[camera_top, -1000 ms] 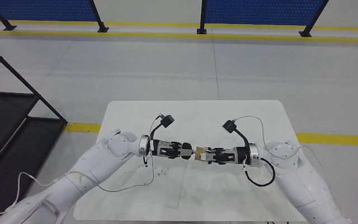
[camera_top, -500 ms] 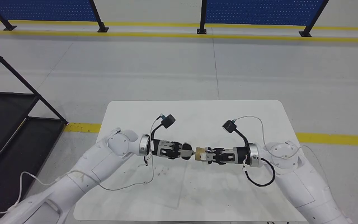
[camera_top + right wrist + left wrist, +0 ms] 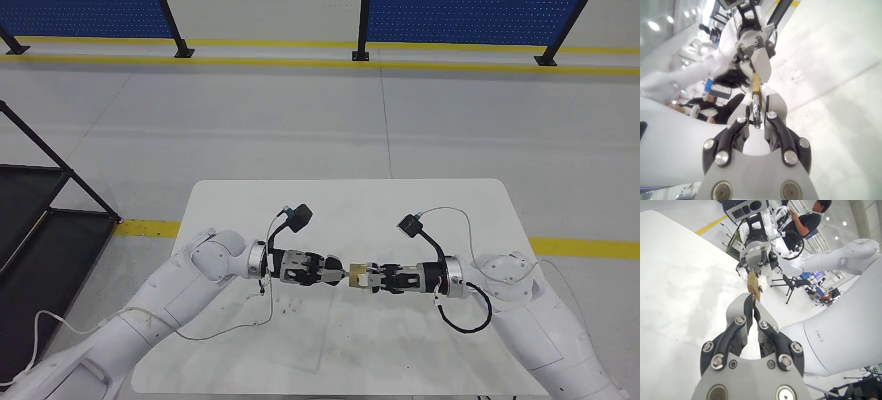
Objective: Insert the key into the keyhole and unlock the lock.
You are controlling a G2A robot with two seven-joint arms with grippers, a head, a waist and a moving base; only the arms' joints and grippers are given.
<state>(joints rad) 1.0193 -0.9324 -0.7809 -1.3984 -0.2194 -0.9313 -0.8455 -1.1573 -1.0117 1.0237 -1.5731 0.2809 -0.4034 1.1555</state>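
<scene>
Above the middle of the white table (image 3: 400,210) the two arms meet tip to tip. My right gripper (image 3: 757,98) is shut on the padlock, whose silver shackle (image 3: 756,111) lies between its fingers and whose brass body (image 3: 755,83) points toward the other arm. My left gripper (image 3: 753,300) is shut on the key (image 3: 753,297), a thin sliver of metal mostly hidden by the black pads. The key's tip sits at the end face of the brass padlock (image 3: 753,286). In the top view the left gripper (image 3: 335,270), padlock (image 3: 355,273) and right gripper (image 3: 372,277) form one line.
The table top around the arms is bare apart from small dark specks (image 3: 290,308). A black rack (image 3: 40,230) stands off the table's left side. Blue barriers (image 3: 460,20) stand far behind.
The left arm's shoulder and elbow have shifted slightly toward the table. Both grippers stay joined at the padlock in the same spot.
</scene>
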